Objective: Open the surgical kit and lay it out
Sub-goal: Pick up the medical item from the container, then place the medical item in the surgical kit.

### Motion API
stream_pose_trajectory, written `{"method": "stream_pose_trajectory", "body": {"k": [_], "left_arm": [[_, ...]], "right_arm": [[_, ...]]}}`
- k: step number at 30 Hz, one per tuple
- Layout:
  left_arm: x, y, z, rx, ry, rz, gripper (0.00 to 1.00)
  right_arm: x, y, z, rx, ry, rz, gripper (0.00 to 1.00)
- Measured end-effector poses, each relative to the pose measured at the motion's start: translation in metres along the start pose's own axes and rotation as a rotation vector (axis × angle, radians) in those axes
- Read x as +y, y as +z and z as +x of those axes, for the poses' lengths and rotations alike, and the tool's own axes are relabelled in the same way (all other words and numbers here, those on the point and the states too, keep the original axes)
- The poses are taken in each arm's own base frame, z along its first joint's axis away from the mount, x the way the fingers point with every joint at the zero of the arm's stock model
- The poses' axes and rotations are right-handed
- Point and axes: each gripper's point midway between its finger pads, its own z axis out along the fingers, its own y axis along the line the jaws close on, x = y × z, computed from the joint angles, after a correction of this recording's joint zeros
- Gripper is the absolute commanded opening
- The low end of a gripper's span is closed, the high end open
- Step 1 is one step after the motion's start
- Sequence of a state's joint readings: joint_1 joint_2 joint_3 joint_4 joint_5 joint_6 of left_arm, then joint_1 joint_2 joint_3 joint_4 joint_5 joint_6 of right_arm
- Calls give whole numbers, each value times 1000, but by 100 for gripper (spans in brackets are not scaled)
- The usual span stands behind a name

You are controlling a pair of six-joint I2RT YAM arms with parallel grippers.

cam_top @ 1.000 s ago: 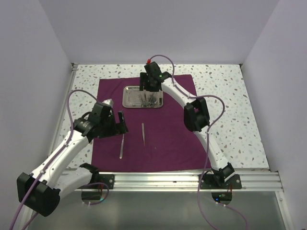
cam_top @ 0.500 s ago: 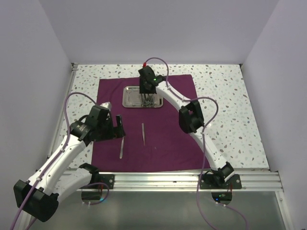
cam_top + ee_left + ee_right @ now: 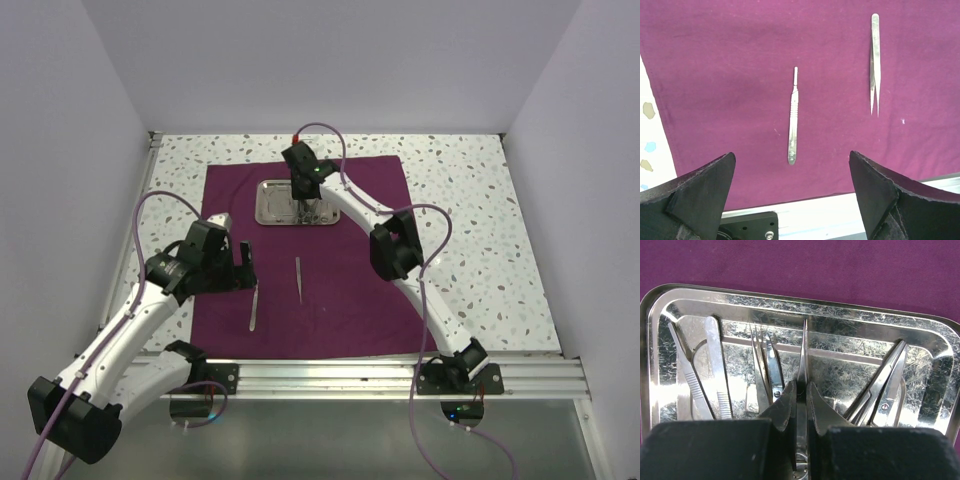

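The surgical kit is found unwrapped on the speckled table (image 3: pixel 470 230). Its dark purple cloth (image 3: pixel 350 290) is spread flat, with the far edge close to the table's far edge and the near edge drawn up to the metal rail (image 3: pixel 400 375) at the table's near edge. A small rectangular steel tray (image 3: pixel 270 205), shiny and crinkled with reflections, is set on the cloth just inside its far edge, a little toward the far-left corner.

Two pieces are laid out on the bare cloth. Thin silver tweezers (image 3: pixel 875 65) are placed near the middle, with the split tips turned toward the near edge. A slim flat steel handle (image 3: pixel 793 117) is placed beside them on the left, apart from them, with its narrow end toward the far edge.

The rest is kept in the tray. Flat-handled pieces (image 3: pixel 715 370) are seen along its left side, a fine-tipped pair (image 3: pixel 760 365) beside them, and a scissor-like piece (image 3: pixel 885 385) with a pivot screw is leaned toward the right wall.

The right gripper (image 3: pixel 801 386) is lowered into the tray, and its fingers are pressed together on a slender pointed instrument (image 3: pixel 803 350) whose tip is aimed at the tray's far rim. What kind of instrument it is cannot be told.

The left gripper (image 3: pixel 247 266) is held above the cloth's left side, over the flat handle, with its fingers (image 3: pixel 700 195) spread wide and nothing between them.
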State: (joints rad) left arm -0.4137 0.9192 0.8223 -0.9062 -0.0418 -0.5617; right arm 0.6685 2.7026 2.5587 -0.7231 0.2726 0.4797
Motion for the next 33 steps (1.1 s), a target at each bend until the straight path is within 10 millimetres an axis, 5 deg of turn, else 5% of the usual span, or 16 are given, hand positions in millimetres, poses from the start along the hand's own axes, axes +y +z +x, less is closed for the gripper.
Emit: {"method": "stream_pose_trajectory", "body": {"k": [6, 9, 15, 19, 23, 30, 33], "left_arm": [[4, 4, -3, 2, 6, -36, 96], [3, 4, -9, -5, 6, -44, 95], [-2, 7, -17, -3, 3, -46, 93], [-4, 11, -21, -1, -1, -47, 93], [-8, 18, -27, 1, -1, -49, 92], [-19, 33, -50, -4, 0, -60, 92], [-26, 38, -68, -24, 6, -67, 92]], "right_arm": [[-4, -9, -8, -20, -40, 2, 0], [-5, -28, -28, -71, -47, -4, 0], [0, -105, -103, -251, -12, -76, 0], [-8, -155, -115, -286, 22, -117, 0], [-20, -180, -70, -190, 78, -160, 0], [-25, -178, 78, 142, 163, -213, 0], [-15, -180, 120, 238, 182, -248, 0]]}}
